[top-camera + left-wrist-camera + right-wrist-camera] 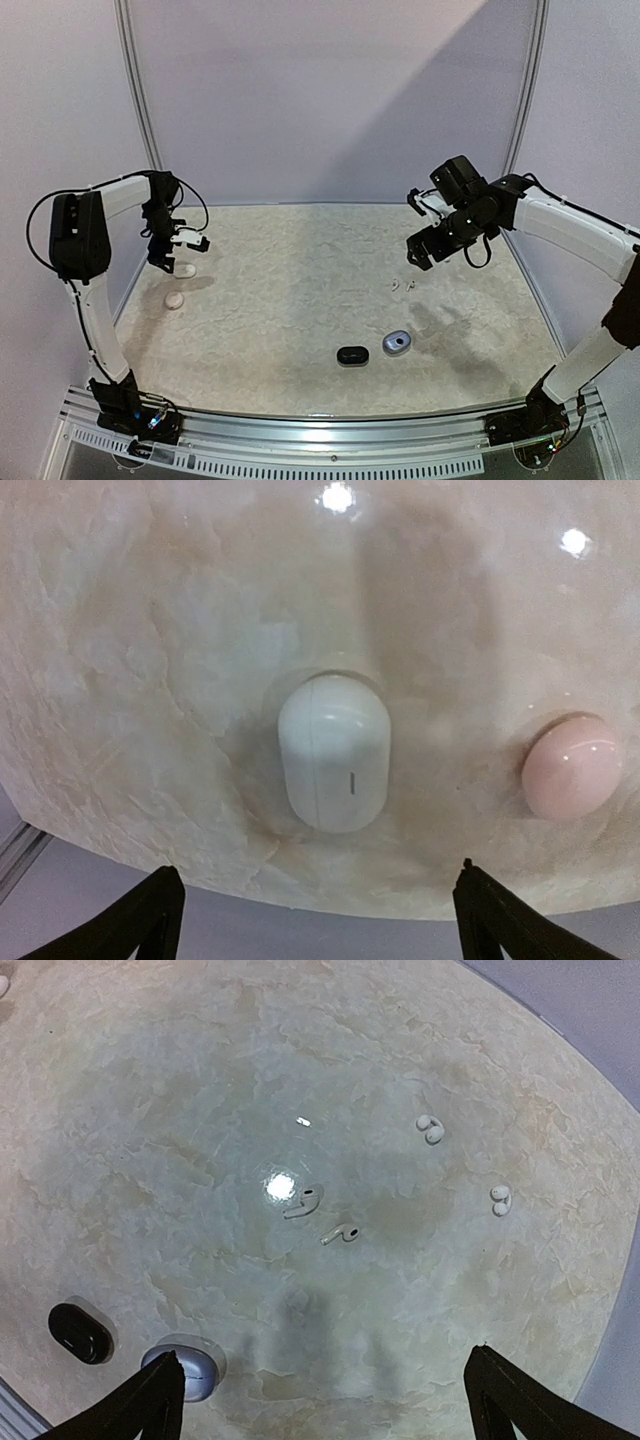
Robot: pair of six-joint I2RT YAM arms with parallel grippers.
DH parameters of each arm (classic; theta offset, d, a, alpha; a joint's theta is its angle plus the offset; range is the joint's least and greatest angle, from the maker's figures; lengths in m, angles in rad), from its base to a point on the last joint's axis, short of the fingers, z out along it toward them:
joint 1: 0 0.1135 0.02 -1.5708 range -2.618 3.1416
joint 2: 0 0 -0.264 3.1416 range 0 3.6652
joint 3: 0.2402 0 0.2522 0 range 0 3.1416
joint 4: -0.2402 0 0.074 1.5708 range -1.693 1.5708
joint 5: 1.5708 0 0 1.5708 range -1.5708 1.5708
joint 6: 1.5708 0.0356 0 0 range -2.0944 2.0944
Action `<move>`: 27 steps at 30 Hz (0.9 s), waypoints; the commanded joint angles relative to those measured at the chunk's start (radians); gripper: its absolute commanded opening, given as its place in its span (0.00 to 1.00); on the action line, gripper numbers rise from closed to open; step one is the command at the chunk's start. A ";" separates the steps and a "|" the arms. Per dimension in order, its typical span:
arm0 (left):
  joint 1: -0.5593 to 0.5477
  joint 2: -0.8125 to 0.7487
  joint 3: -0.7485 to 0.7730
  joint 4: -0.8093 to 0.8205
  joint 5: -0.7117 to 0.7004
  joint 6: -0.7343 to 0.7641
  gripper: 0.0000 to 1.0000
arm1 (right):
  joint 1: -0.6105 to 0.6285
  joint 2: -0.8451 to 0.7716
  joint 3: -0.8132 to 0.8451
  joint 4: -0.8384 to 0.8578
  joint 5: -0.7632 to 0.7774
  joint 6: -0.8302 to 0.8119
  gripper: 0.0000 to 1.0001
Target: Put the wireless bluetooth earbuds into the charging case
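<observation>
My left gripper (318,920) hangs over the far left of the marbled table (300,310) with its fingers spread wide and nothing between them. Straight beneath it lies a white charging case (333,752), apparently closed, and a rounded pink case (570,765) sits off to one side, clear of the white one.

My right gripper (320,1400) is just as wide open and empty, held above the right side of the table. Below it two white stemmed earbuds (303,1203) lie close together without touching. Two smaller whitish clip-shaped earbuds (430,1128) lie farther out and well apart from each other, too tiny for me to make out more.

Every earbud I can see rests on the bare table, not in a case. Toward the near edge a black case (80,1332) and a silver-blue case (185,1370) lie side by side, near each other but not touching.
</observation>
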 commanded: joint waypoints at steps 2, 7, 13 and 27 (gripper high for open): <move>0.001 0.076 0.024 0.078 0.096 0.034 0.94 | 0.040 0.020 0.048 -0.029 0.037 0.029 0.99; 0.001 0.106 -0.039 0.141 0.072 0.042 0.88 | 0.067 0.044 0.070 -0.050 0.056 0.036 0.99; 0.022 0.119 -0.071 0.139 0.042 0.047 0.66 | 0.080 0.065 0.100 -0.062 0.062 0.037 0.99; -0.021 -0.034 -0.168 0.135 0.075 -0.022 0.00 | 0.085 0.043 0.092 0.054 0.130 0.065 0.99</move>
